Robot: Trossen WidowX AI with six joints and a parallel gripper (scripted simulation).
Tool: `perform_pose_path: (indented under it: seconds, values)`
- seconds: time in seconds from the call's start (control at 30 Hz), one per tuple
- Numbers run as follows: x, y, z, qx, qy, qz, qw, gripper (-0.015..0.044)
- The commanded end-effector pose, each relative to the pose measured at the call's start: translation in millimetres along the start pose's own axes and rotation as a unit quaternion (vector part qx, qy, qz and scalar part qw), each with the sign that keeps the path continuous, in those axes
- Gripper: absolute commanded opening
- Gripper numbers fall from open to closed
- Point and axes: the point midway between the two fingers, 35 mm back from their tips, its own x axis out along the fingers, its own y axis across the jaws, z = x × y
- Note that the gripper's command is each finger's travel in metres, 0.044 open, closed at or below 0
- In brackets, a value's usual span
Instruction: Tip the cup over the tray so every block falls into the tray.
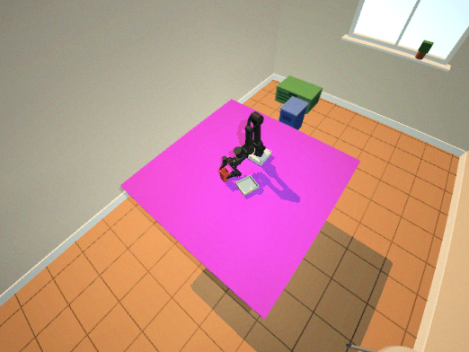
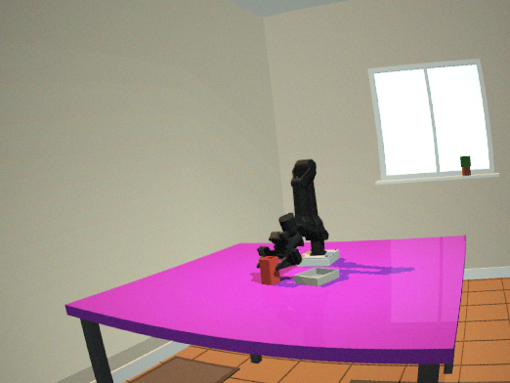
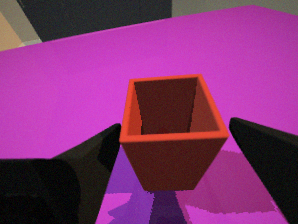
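The square red cup stands upright on the table, its open top facing up. Its inside is dark in the wrist view and no blocks can be made out in it. My gripper is open and empty. In the wrist view one finger is on each side of the cup near its rim, with a small gap on the right and almost none on the left. The shallow pale tray lies beside the cup, and no blocks show in it.
The magenta table bears the arm, the cup and the tray. The arm's white base stands behind the tray. A blue box and a green cabinet stand on the floor beyond the table.
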Motion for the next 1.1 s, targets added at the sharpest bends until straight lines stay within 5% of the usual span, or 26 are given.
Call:
perform_pose_path:
  seconds: [0.0, 0.4, 0.57, 1.07]
  values:
    - [8, 0, 0, -0.001, 0.000, 0.001, 1.000, 0.0440]
    - [24, 1, -1, -0.001, -0.001, 0.001, 1.000, 0.0440]
    - [25, 1, -1, -0.001, -0.001, 0.001, 1.000, 0.0323]
    - [25, 1, -1, -0.001, -0.001, 0.001, 1.000, 0.0283]
